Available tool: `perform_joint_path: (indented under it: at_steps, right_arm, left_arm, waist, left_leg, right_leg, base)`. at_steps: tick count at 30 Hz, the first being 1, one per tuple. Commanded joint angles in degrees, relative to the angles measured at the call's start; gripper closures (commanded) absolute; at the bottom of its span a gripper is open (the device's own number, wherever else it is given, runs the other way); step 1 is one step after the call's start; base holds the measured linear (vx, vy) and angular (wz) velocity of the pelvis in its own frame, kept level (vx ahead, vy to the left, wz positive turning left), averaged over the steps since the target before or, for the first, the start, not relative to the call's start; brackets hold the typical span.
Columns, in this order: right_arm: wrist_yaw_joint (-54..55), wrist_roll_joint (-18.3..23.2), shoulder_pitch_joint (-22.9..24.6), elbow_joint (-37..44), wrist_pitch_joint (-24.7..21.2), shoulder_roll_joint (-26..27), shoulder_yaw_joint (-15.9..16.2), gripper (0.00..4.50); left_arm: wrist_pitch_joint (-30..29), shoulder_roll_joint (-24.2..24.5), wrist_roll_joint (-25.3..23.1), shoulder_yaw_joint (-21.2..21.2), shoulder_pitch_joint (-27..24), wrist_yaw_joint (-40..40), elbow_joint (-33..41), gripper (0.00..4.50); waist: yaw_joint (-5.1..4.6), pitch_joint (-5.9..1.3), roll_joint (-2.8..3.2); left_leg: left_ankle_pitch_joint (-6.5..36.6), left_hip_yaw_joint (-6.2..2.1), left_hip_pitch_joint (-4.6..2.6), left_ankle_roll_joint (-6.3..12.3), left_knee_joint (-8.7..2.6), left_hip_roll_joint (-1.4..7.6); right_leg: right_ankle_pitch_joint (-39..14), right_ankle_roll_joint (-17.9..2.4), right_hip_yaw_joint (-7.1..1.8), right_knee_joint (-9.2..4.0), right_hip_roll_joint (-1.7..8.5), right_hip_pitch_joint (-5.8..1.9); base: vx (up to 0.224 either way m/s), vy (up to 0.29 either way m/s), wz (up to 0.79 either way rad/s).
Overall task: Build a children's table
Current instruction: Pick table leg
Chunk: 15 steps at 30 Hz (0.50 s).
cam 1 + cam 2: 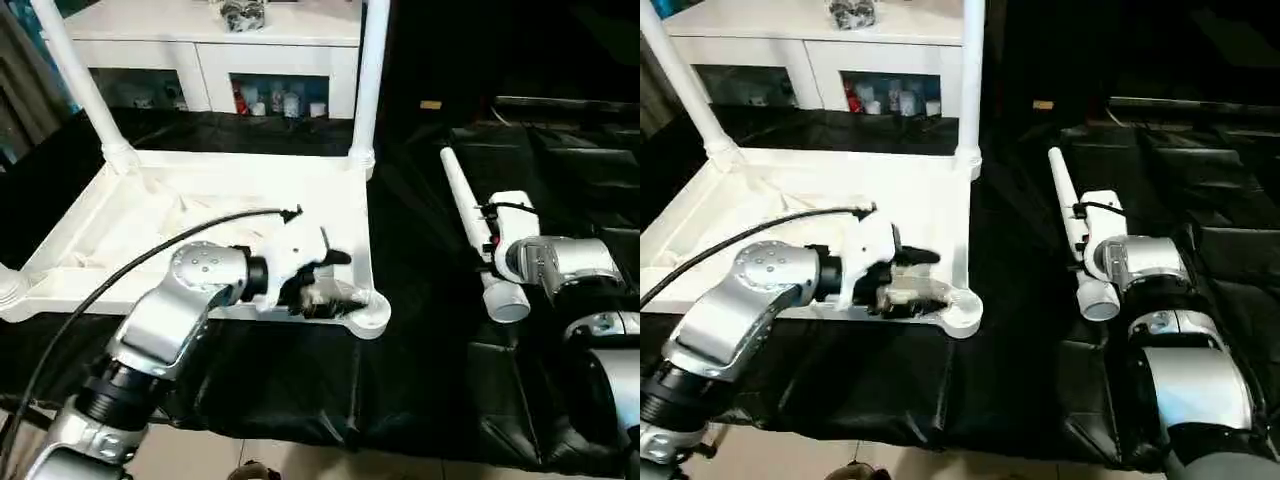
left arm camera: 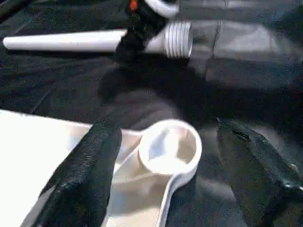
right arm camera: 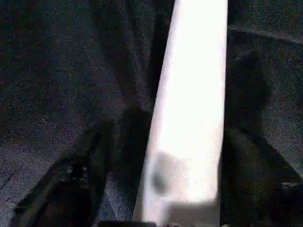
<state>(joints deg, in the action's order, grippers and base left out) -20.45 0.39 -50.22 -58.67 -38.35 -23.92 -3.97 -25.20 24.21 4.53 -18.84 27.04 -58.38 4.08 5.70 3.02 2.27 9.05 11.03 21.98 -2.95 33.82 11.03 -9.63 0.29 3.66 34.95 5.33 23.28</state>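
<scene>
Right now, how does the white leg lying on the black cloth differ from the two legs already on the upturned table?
The loose leg lies flat on the black cloth, apart from the tabletop; the fitted legs stand upright in its far corner sockets. The loose leg's ribbed end shows bare in the left wrist view; the fitted legs' ends sit hidden in sockets. The right tool straddles the loose leg; nothing touches the fitted ones. All are long white tubes.

Head stereo looks down; wrist cameras close.
</scene>
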Motion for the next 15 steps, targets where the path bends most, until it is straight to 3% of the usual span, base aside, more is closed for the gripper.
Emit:
perform_joint_path:
  at_steps: [1, 5, 6, 8, 9, 15]
  right_arm:
    - [-0.1, 0.1, 0.0, -1.4, -0.5, -0.1, 0.4, 1.31]
    - [0.4, 0.3, -0.2, -2.1, 0.0, -0.1, 0.0, 1.64]
    - [1.0, 0.6, -0.3, -2.3, 0.3, -0.1, -0.4, 1.73]
    - [1.2, 0.7, -0.3, -2.5, 0.5, -0.2, -0.7, 1.88]
    - [2.2, 1.2, 0.1, -2.3, 0.7, -0.3, -1.7, 2.06]
    - [4.8, 4.1, 1.0, -1.3, 2.2, -0.7, -6.4, 2.56]
  left_arm:
    - [1.1, -0.5, -1.0, 0.0, -0.2, 1.5, 0.4, 0.35]
    - [2.0, -3.0, -0.5, 1.5, 0.3, 5.1, -0.7, 0.15]
    - [2.1, -3.6, -0.7, 1.5, 0.6, 6.1, -1.4, 0.15]
    - [2.0, -4.4, -1.2, 1.6, 0.9, 7.7, -2.4, 0.15]
    - [-1.3, -5.9, 0.4, 2.7, 1.7, 8.6, -4.4, 0.15]
    - [-0.4, -8.9, 1.2, 6.3, 4.4, 13.0, -8.8, 0.15]
  waist:
    - [0.20, -3.80, -0.78]
    - [0.20, -3.82, -0.84]
    - [0.10, -3.89, -0.46]
    - [0.02, -3.91, -0.62]
    - [0.01, -3.90, -0.60]
    - [0.06, -4.16, -0.84]
  left_leg:
    - [17.6, -0.87, -1.20, -2.00, -3.76, 1.49]
    - [18.1, -0.82, -1.23, -2.09, -3.72, 1.45]
    - [18.4, -0.85, -1.23, -2.25, -3.68, 1.39]
    - [18.2, -0.81, -1.16, -2.08, -3.64, 1.33]
    - [18.2, -0.68, -1.37, -2.00, -3.52, 1.22]
    - [16.7, -0.78, -1.24, -1.49, -3.44, 1.20]
  right_leg:
    - [-20.5, -10.6, -1.77, -4.44, 2.63, -2.21]
    - [-19.6, -11.0, -1.76, -4.48, 2.55, -2.21]
    - [-19.4, -10.8, -1.74, -4.47, 2.49, -2.23]
    - [-19.1, -10.9, -1.72, -4.49, 2.41, -2.26]
    - [-19.3, -10.8, -1.75, -4.62, 2.34, -2.10]
    - [-17.8, -10.9, -1.65, -4.50, 2.41, -2.39]
  base:
    - [0.000, 0.000, 0.00]
    - [0.000, 0.000, 0.00]
    - [0.000, 0.000, 0.00]
    - [0.000, 0.000, 0.00]
    - [0.000, 0.000, 0.00]
    - [0.000, 0.000, 0.00]
